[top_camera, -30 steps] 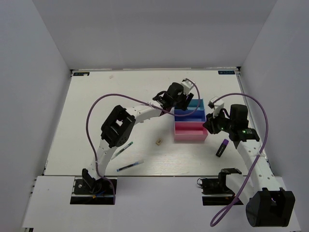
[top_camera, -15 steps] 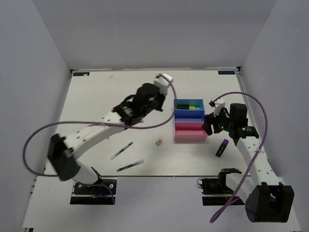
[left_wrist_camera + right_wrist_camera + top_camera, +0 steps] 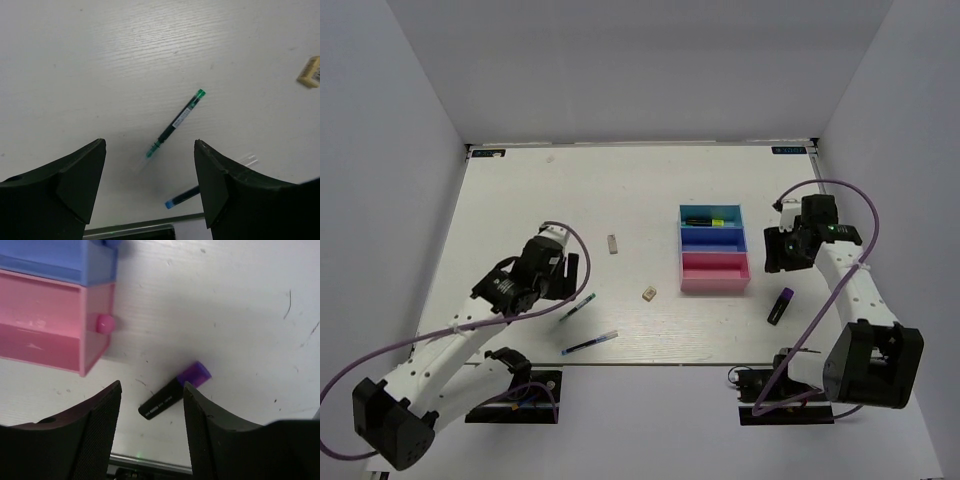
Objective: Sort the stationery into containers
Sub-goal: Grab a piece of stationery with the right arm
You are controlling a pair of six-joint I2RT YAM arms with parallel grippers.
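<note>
Stationery is left unsorted on the bench.
The left gripper, spread wide and empty, is held over a teal pen, with a blue pen nearer. The right gripper, also wide and empty, is held over a purple marker just right of the pink tray. One marker is seen in the far cyan tray; a tan block and a grey block lie further left.
</note>
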